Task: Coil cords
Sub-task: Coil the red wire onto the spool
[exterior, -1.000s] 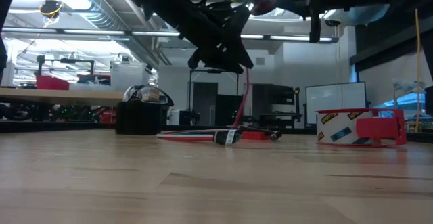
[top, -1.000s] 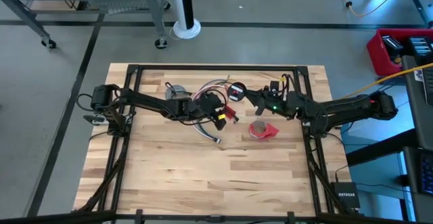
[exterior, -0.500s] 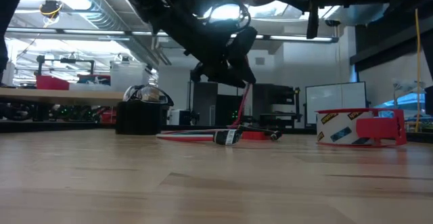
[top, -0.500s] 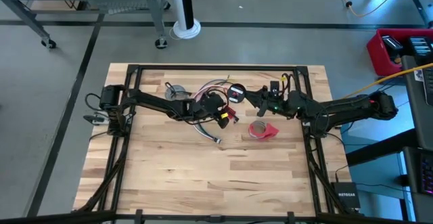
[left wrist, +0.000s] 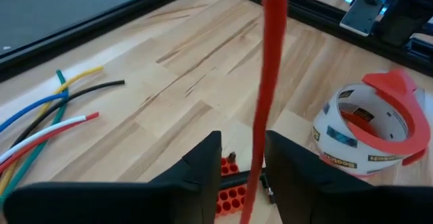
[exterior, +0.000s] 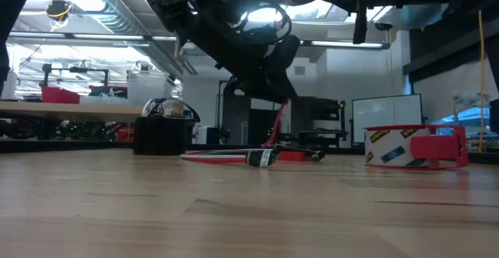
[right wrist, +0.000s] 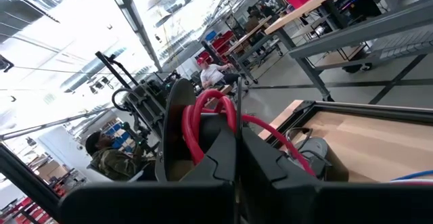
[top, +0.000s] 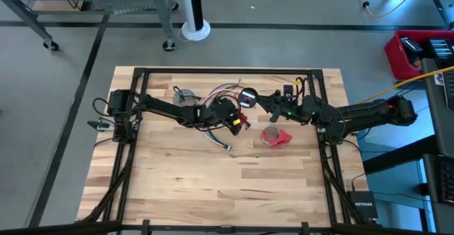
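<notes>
Between the left end effector's [left wrist: 242,158] parted fingers (not clamped) runs the red cord [left wrist: 268,82]; right end effector [right wrist: 235,158] clenched.

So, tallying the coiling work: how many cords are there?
3: grey coil leftmost, black-and-red coil at the right gripper, long bundle under the left gripper. Arms may hide more.
</notes>
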### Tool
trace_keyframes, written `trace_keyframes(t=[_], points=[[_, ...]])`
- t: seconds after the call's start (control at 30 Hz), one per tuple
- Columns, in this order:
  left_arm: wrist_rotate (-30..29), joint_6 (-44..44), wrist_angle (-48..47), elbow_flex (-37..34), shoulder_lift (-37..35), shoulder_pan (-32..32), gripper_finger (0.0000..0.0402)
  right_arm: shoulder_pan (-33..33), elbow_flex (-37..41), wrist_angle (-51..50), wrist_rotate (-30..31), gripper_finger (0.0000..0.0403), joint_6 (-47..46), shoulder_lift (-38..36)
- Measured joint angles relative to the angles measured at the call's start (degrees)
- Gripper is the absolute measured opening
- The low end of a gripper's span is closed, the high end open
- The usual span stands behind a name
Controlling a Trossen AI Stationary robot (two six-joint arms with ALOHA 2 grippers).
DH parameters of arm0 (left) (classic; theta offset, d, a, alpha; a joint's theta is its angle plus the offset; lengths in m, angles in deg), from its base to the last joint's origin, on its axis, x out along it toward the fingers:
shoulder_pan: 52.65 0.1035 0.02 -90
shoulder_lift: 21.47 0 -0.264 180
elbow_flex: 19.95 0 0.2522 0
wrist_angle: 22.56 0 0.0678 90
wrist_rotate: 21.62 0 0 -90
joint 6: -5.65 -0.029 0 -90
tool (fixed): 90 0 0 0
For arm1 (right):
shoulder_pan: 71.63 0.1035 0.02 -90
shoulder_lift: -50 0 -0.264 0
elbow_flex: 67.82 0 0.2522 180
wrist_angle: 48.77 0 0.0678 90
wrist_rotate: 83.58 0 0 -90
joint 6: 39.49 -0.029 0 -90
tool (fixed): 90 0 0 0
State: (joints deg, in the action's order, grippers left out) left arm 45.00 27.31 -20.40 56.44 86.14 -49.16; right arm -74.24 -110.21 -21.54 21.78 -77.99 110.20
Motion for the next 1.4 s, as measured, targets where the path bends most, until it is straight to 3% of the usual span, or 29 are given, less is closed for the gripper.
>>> trace_keyframes(t=[0.4, 0.57, 0.9, 1.07, 1.4], points=[[0.2, 1.0, -0.4, 0.0, 0.0, -1.6, 0.0009, 0.0, 0.0, -0.1, 4.2, 0.0007, 1.5, 0.0], [1.1, 4.4, -0.3, 0.0, 0.0, -2.2, 0.0007, 0.0, 0.0, -0.6, 8.7, 0.0007, 2.9, 0.5], [18.9, 11.0, 0.2, 0.0, 0.0, -1.9, 0.0003, 0.0, 0.0, -0.9, 18.2, 0.0007, 4.5, 6.7], [24.7, 14.4, 0.2, 0.0, 0.0, -2.0, 0.0002, 0.0, 0.0, -0.7, 23.9, 0.0007, 4.6, 9.5], [33.7, 17.4, 8.6, 0.1, 0.0, -1.9, 0.0001, 0.0, 0.0, -0.7, 23.2, 0.0007, 4.4, 13.4]])
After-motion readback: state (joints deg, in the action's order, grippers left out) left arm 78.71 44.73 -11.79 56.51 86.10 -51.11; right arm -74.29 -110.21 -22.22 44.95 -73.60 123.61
